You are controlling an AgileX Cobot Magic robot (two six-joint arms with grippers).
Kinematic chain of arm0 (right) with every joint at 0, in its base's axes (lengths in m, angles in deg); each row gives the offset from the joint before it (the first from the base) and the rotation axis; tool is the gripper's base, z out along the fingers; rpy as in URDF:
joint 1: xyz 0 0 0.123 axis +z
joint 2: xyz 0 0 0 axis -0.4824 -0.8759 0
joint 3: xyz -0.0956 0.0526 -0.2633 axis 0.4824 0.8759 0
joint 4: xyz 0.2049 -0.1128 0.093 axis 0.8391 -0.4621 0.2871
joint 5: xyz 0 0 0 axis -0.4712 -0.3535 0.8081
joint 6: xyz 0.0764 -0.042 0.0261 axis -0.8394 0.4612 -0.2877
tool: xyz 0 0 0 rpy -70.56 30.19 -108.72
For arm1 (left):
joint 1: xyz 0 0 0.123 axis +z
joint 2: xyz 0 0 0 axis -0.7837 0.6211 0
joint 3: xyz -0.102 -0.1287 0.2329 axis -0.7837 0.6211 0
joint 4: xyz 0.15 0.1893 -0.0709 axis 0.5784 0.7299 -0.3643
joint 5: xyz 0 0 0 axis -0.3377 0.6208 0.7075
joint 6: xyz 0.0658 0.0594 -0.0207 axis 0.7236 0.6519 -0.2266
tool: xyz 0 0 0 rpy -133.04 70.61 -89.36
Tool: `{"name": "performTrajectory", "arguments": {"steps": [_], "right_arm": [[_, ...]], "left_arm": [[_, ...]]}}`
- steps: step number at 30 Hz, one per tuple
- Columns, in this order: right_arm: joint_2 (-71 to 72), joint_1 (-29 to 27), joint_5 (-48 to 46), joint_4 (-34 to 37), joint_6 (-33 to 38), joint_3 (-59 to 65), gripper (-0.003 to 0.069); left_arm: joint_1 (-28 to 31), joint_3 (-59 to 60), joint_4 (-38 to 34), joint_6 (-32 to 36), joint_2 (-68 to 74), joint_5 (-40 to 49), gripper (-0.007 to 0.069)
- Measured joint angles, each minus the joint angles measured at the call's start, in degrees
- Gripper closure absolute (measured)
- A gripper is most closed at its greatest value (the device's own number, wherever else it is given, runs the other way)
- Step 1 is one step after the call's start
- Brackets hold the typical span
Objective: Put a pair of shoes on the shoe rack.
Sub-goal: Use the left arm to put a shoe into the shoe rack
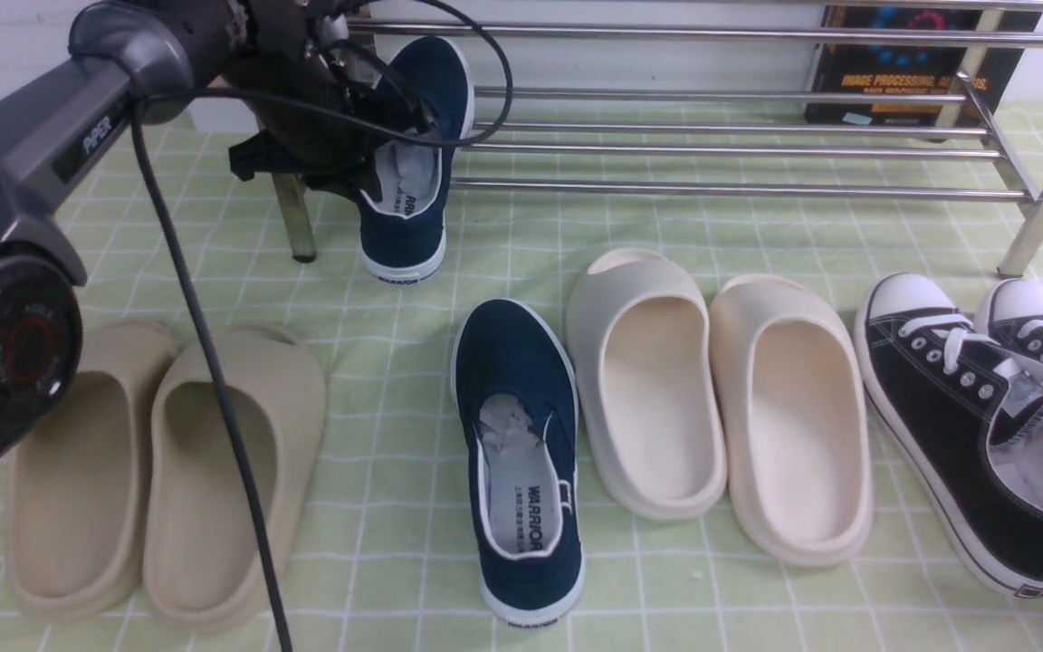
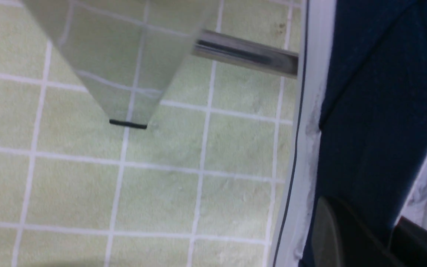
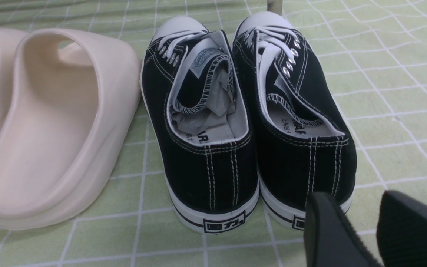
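1. At the back of the tabletop (image 1: 395, 299): shoe rack (image 1: 721, 190).
2. By its left end, toe up, heel down: lifted slip-on (image 1: 406, 237).
3. In front, centre: second slip-on (image 1: 521, 426).
4. Left of that: left slides (image 1: 78, 489); just right: right slides (image 1: 648, 389); farthest right: lace-up sneakers (image 1: 965, 417).

"WARRIOR" on navy shoe (image 1: 521, 471) insole, "PiPER" on left arm (image 1: 78, 145)

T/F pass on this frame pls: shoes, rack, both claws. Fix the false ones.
1. The left claw grips the first navy shoe, toe tilted up, beside the shoe rack's left leg. True.
2. The other navy shoe sits on the rack. False: the second navy shoe lies on the cloth, between the beige slides and the cream slides.
3. The right arm has clamped a black sneaker. False: the right claw is open and empty, behind the black sneakers' heels.
4. The cream slides lie between the second navy shoe and the black sneakers. True.
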Motion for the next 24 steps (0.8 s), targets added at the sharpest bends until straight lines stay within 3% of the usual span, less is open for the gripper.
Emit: {"name": "performTrajectory", "arguments": {"steps": [14,18,24], "right_arm": [[0.0,0.0,0.0,0.0,0.0,0.0,0.042],[0.0,0.0,0.0,0.0,0.0,0.0,0.042],[0.0,0.0,0.0,0.0,0.0,0.0,0.042]], "left_arm": [[-0.1,0.0,0.3,-1.3,0.1,-2.4,0.0591],[-0.1,0.0,0.2,-1.5,0.1,-2.6,0.0536],[-0.1,-0.3,0.2,-1.4,-1.9,-4.8,0.034]]}}
